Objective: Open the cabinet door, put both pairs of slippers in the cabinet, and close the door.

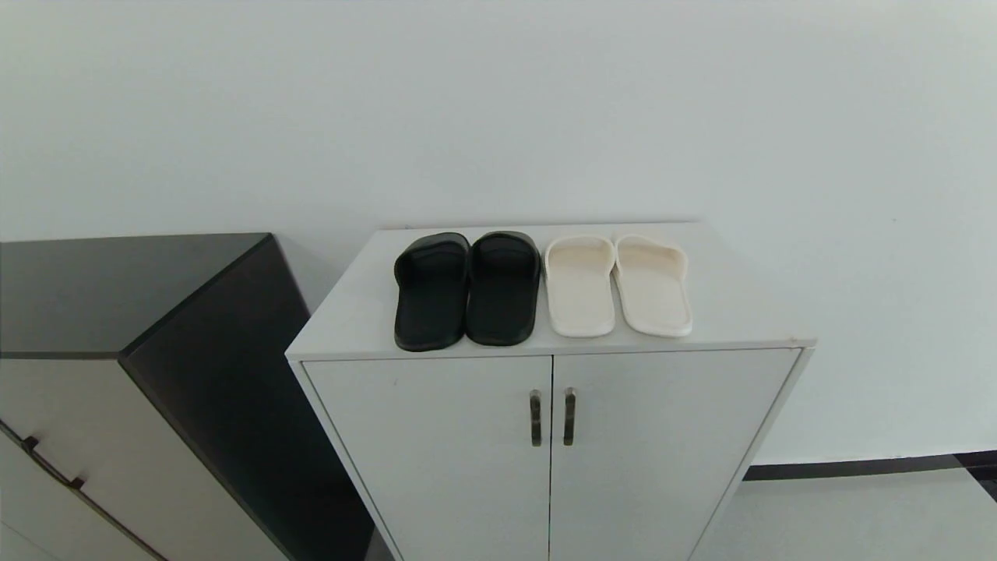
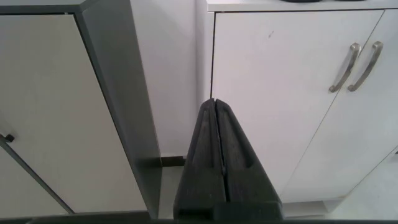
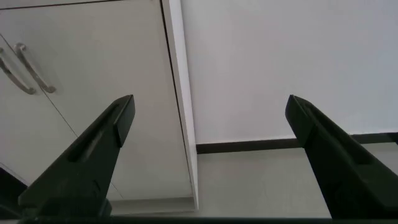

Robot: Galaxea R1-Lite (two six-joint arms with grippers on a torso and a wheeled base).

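cabinet (image 1: 436, 452) is shut, with black slippers (image 1: 467, 294) beside white slippers (image 1: 583, 292) on top. left fingers (image 2: 231, 163) pressed together, right fingers (image 3: 93, 155) wide apart, both empty.

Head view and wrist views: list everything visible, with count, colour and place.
white cabinet: one, white, ahead, doors shut.
handles: two, metallic, where the doors meet.
black slippers: one pair, black, cabinet top, left side.
cream slippers: one pair, cream, beside them, to their right.
dark cabinet: one, black, left of the white one.
left gripper: one, black, fingers together, facing the cabinets.
right gripper: one, black, fingers apart, by the white cabinet's right edge.
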